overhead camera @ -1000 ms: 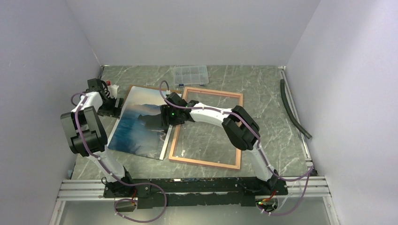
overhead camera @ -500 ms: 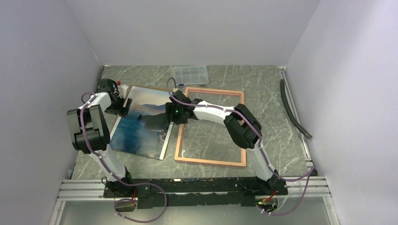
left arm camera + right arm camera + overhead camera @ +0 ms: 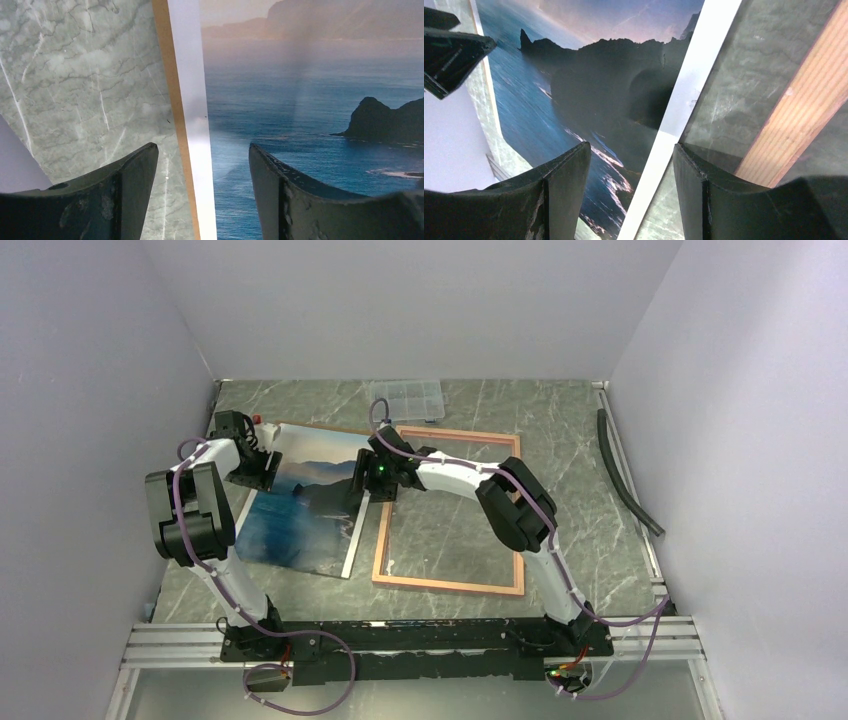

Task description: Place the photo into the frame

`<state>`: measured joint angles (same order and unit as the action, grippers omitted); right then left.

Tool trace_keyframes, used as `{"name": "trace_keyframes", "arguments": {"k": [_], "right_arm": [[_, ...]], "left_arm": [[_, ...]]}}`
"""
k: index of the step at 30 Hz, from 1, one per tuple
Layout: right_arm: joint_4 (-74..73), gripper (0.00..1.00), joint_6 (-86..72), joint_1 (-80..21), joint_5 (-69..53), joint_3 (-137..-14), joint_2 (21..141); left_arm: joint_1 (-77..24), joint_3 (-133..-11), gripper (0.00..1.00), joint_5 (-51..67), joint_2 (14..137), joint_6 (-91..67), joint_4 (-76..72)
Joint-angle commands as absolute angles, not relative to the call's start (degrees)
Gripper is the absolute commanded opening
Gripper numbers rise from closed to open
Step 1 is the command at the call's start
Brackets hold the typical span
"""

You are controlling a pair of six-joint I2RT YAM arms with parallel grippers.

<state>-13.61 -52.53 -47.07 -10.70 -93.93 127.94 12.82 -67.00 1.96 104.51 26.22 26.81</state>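
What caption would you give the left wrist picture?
Open left gripper poised over the white edge of the seaside photo.

Plain pale walls [image 3: 400, 300] enclose a green marbled tabletop [image 3: 570, 430], seemingly evenly lit.

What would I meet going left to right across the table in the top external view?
left claw → photo → right claw → frame → black hose
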Motion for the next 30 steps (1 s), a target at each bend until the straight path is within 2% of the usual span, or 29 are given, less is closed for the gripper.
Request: {"name": "trace_keyframes", "arguments": {"k": [1, 8, 16, 22, 30], "right_arm": [[-3.51, 0.64, -56.41, -47.24, -15.18, -93.98, 127.89], [5.97, 0.64, -57.47, -47.02, -18.64, -89.9, 123.57], [8.37, 0.63, -57.12, -47.1, -19.83, -87.26, 120.08], [14.71, 0.63, -58.98, -47.11, -24.71, -86.43, 121.17], [11.42, 0.64, -58.89, -47.02, -25.82, -87.3, 124.81]], "left_arm": [[12.39, -65.96, 0.72, 4.69, 107.39, 26.16, 29.26], [12.34, -66.24, 0.68, 5.02, 107.58, 26.42, 29.83], [12.31, -65.78, 0.67, 4.75, 107.08, 26.97, 29.75], [12.3, -66.06, 0.66, 5.13, 106.71, 26.89, 30.2], [12.31, -67.03, 0.64, 6.1, 106.14, 26.05, 31.21]]}}
